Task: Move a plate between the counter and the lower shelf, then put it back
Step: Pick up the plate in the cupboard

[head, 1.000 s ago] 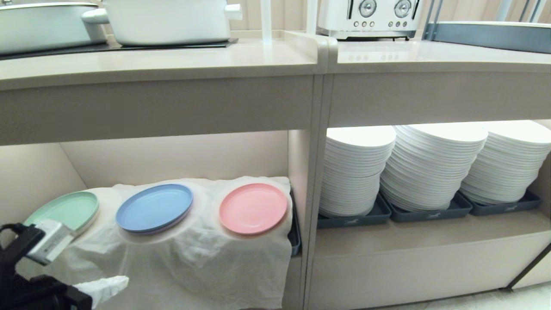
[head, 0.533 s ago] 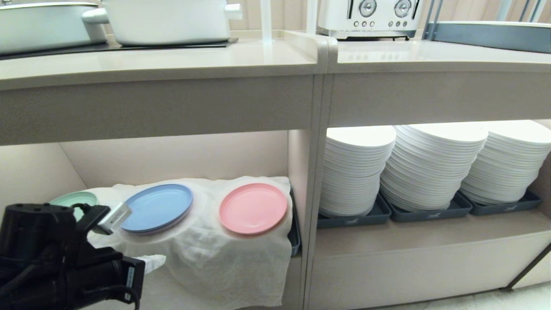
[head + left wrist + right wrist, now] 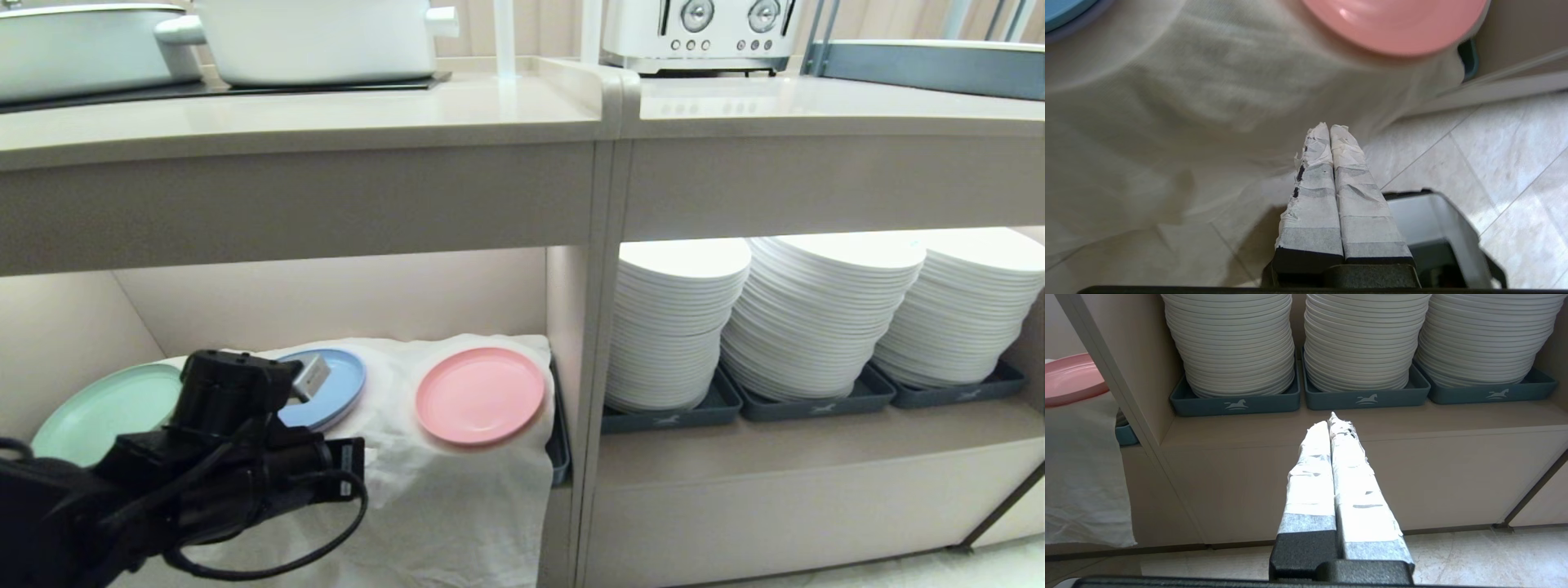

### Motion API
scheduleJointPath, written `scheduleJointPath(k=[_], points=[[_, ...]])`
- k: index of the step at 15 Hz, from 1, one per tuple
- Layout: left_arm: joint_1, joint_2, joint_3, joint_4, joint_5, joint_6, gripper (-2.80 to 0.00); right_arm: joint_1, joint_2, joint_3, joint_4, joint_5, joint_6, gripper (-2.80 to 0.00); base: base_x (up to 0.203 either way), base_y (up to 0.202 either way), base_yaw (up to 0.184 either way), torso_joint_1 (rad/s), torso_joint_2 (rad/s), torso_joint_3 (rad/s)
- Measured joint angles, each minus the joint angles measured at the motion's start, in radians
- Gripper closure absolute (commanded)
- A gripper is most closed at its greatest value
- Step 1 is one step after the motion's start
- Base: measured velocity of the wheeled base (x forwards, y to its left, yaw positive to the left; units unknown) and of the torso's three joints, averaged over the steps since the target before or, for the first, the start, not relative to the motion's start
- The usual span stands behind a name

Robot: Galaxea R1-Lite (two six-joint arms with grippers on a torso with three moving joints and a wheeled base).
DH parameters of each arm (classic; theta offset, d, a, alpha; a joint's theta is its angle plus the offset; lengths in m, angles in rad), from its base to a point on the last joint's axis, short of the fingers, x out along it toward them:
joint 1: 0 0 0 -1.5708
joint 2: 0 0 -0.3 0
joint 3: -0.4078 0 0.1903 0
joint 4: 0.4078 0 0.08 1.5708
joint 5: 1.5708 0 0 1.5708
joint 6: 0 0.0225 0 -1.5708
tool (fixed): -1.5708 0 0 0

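Pink plate sits at the lower shelf's right end, untouched. Left gripper just swung across the blue plate toward it, jaws shut, empty, so pickup's next.

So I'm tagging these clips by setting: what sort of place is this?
Most likely a commercial or canteen-style kitchen. Tall stacks of white plates sit in grey trays under the counter, with white pots on a hob and a toaster alongside.
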Motion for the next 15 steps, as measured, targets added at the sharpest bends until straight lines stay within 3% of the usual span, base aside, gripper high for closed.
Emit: scheduleJointPath(k=[5, 10, 15], points=[[-0.024, 0.143, -0.117, 0.045, 0.068, -0.035, 0.00, 0.000, 0.000, 0.000, 0.000, 0.000, 0.000, 0.00, 0.000, 0.000, 0.000, 0.000, 0.00, 0.000], [-0.033, 0.211, -0.266, 0.179, 0.078, -0.156, 0.00, 0.000, 0.000, 0.000, 0.000, 0.001, 0.000, 0.00, 0.000, 0.000, 0.000, 0.000, 0.00, 0.000], [-0.039, 0.277, -0.367, 0.194, 0.080, -0.172, 0.00, 0.000, 0.000, 0.000, 0.000, 0.001, 0.000, 0.00, 0.000, 0.000, 0.000, 0.000, 0.00, 0.000]])
